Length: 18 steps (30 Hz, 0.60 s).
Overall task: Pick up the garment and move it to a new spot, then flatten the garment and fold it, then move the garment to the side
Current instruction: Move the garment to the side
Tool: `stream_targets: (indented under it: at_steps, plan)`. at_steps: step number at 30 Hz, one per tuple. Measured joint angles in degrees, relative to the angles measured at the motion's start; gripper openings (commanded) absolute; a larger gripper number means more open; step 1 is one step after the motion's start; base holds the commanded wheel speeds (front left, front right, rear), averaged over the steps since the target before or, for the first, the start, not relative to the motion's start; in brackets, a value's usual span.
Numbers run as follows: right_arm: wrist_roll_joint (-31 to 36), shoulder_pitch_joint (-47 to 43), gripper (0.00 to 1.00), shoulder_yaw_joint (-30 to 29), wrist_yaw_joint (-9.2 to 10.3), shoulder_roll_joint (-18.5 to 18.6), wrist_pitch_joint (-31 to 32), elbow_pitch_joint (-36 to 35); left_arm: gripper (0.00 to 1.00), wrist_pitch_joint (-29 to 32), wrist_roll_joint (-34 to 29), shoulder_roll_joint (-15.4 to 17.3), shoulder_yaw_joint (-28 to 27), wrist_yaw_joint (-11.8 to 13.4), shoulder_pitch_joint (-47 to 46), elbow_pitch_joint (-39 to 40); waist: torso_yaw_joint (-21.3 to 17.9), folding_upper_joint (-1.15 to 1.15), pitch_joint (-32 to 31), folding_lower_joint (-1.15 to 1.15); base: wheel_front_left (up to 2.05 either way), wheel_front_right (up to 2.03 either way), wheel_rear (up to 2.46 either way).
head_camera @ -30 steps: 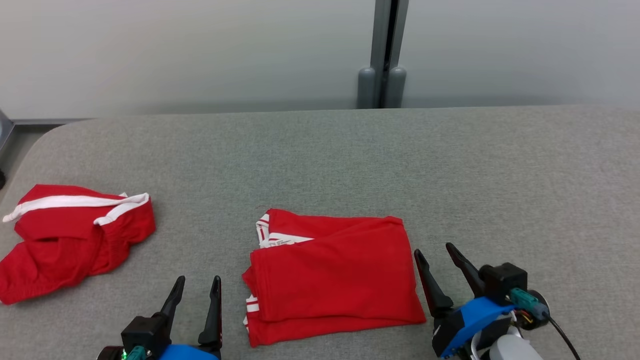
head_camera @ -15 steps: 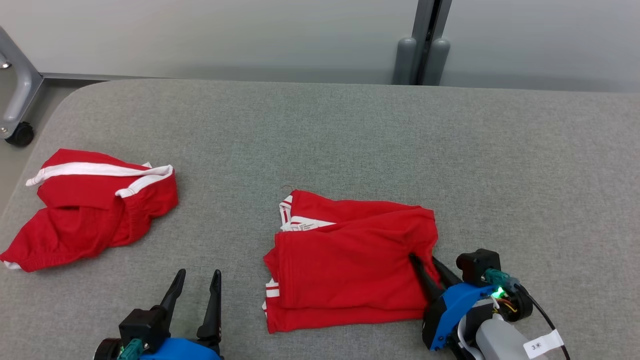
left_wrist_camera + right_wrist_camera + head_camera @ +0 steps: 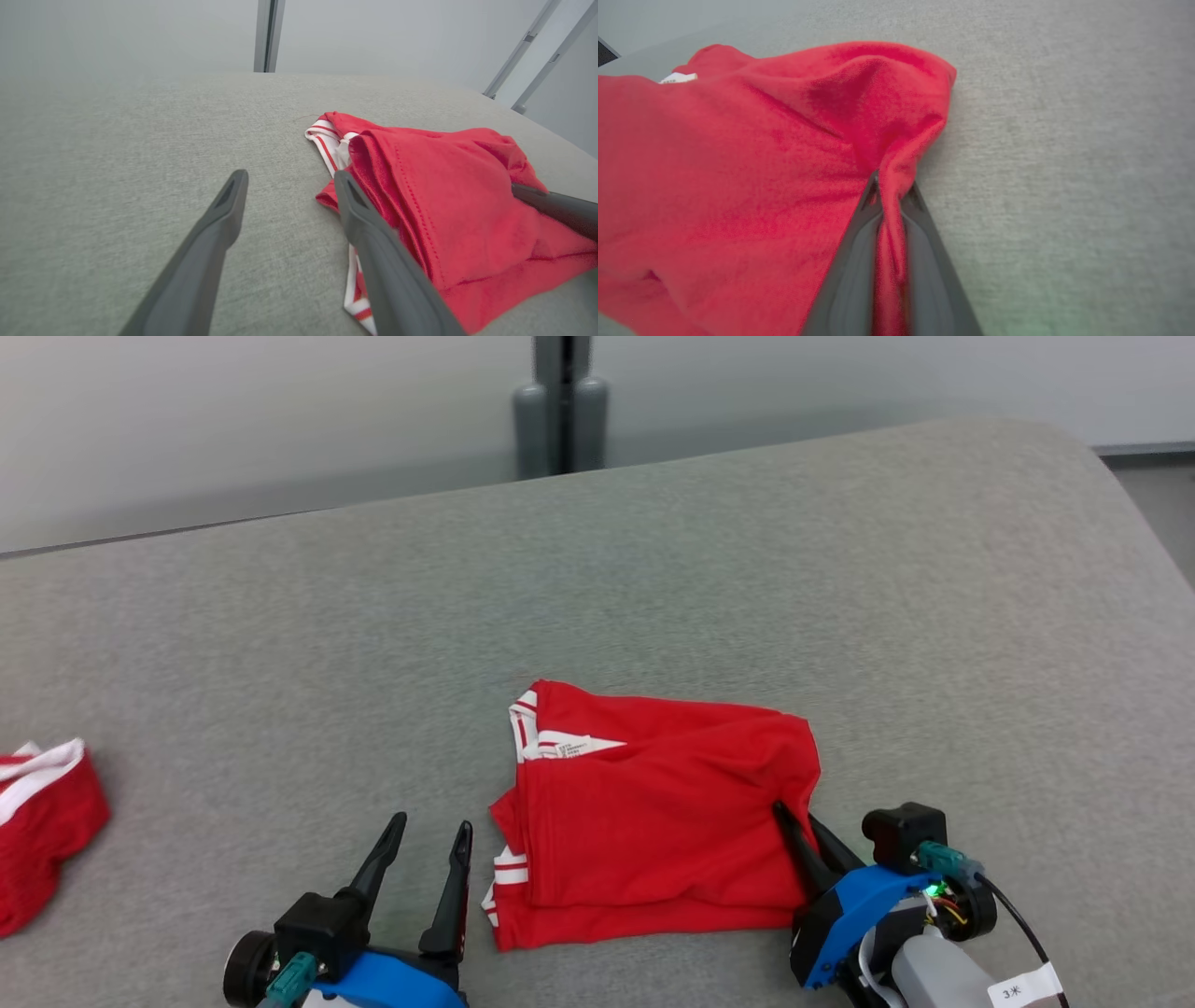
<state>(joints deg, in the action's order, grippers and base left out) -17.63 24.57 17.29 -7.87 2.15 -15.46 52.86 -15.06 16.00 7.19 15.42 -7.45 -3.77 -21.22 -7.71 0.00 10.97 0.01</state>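
Right gripper is clamped on the right edge of the folded red garment, which lies on the grey table. Left gripper stands open just beside its left edge. Cloth looks soft and light — it will likely sag, so better hold both edges. How many layers are pinched is hidden.

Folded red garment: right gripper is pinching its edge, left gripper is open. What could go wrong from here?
The right gripper pinches only a bunched ridge at the edge of the folded red garment. It may hold just the top layers, so a pull could undo the fold.
The left gripper stands open beside the opposite edge, holding nothing, so a one-sided drag may skew the stack.
A second red garment lies to the left, and moving that way risks overlap.
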Motion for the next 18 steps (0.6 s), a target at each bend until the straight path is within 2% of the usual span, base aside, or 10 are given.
stream_targets:
  at_steps: [10,14,18]
  plan:
    - [1.41,-5.13,0.00,-3.79,0.32,0.53,0.31,-4.85,1.00,-0.01,0.05,0.55,4.00,0.00,-0.42,1.57,-13.01,0.00,-0.18,0.00,0.00,0.00,0.00]
    - [0.86,-6.31,0.00,-4.12,0.35,0.63,0.35,-6.10,1.00,-0.01,-0.05,1.19,5.48,0.00,-0.38,1.99,-15.84,0.00,-0.18,0.00,0.00,0.00,0.00]
    - [1.00,-6.32,0.00,-4.37,0.36,0.60,0.34,-7.10,1.00,-0.01,-0.27,1.76,7.14,0.00,-0.44,2.41,-16.63,0.00,0.50,0.00,0.00,0.00,0.00]
